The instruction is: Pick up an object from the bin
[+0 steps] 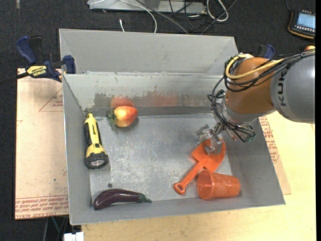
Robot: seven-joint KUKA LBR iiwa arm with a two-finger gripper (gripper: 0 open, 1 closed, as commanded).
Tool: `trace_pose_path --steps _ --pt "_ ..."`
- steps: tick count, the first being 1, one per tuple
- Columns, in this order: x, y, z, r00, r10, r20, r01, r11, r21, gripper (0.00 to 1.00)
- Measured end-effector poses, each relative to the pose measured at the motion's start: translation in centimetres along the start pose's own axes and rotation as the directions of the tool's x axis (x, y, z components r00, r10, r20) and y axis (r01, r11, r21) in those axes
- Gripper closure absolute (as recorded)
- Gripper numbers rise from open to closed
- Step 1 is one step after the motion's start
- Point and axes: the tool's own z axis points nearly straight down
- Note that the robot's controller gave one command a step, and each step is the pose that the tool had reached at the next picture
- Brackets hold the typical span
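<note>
My gripper (210, 139) hangs low at the right side of the bin, right over the blade of an orange toy shovel (198, 167) whose handle runs down to the left. Its metal fingers touch or nearly touch the blade; how far apart they stand is hidden by the wrist above. An orange plastic cup (218, 186) lies on its side just below the shovel, near the front right corner.
A red and yellow apple (124, 115) rests against the back wall at the left. A yellow and black flashlight (93, 141) lies along the left wall. A purple eggplant (118, 198) lies near the front left corner.
</note>
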Motion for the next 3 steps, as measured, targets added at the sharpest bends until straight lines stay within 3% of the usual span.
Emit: trace_pose_path --steps 1,2,3 --pt "0.2 -0.2 -9.6 1.0 -0.005 0.0 0.005 1.0 -0.002 1.0" --pt "0.0 -0.3 -13.0 1.0 -0.005 0.003 0.005 1.0 0.001 1.0" --pt "3.1 -1.4 -16.3 0.983 -0.183 0.005 0.183 0.983 0.004 1.0"
